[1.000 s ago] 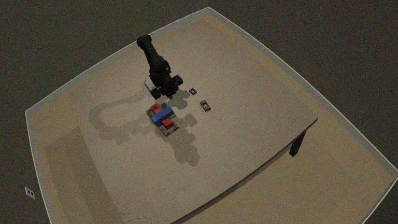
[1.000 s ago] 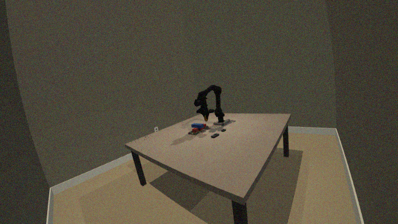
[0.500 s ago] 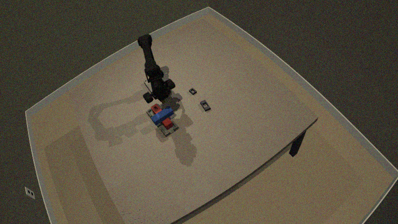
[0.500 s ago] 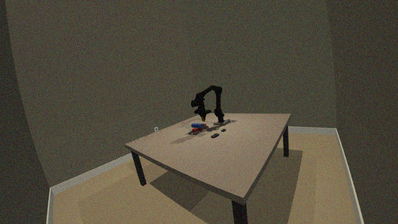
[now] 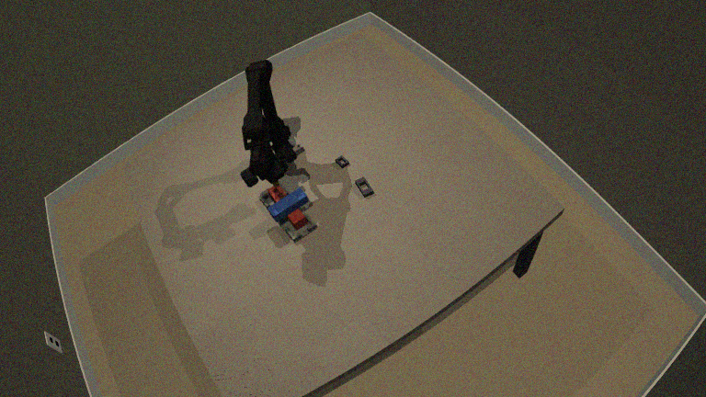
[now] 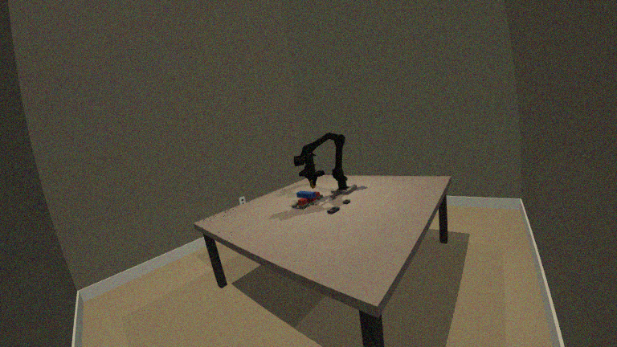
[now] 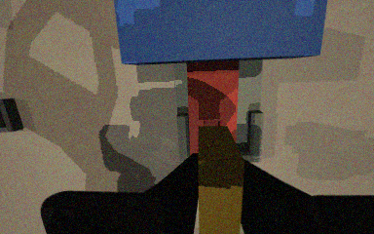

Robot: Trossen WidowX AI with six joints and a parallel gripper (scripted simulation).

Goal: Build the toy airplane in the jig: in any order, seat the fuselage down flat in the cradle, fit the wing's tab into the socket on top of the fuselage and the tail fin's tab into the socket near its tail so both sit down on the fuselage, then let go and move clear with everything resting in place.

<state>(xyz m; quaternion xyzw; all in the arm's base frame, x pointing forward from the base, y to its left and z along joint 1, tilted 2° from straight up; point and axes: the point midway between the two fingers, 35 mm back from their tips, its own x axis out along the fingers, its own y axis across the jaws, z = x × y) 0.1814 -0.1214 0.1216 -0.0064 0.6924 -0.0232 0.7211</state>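
Observation:
The red fuselage [image 5: 297,218] [image 6: 302,201] [image 7: 231,83] lies in the grey jig cradle [image 5: 295,237] [image 7: 249,97]. The blue wing [image 5: 289,205] [image 6: 305,194] [image 7: 221,39] sits across the top of the fuselage; its tab is hidden. My gripper [image 5: 275,181] [image 6: 312,184] [image 7: 212,160] is shut on the yellow tail fin [image 7: 220,210]. It holds the fin upright above the tail end of the fuselage, with a gap below the fin in the exterior view. In the wrist view the fin covers most of the tail socket.
A larger dark open holder [image 5: 368,193] [image 6: 333,210] and a smaller one [image 5: 346,164] [image 6: 346,201] stand on the table beside the jig. The wing rises just in front of the gripper. The arm's base [image 6: 351,189] is behind the jig.

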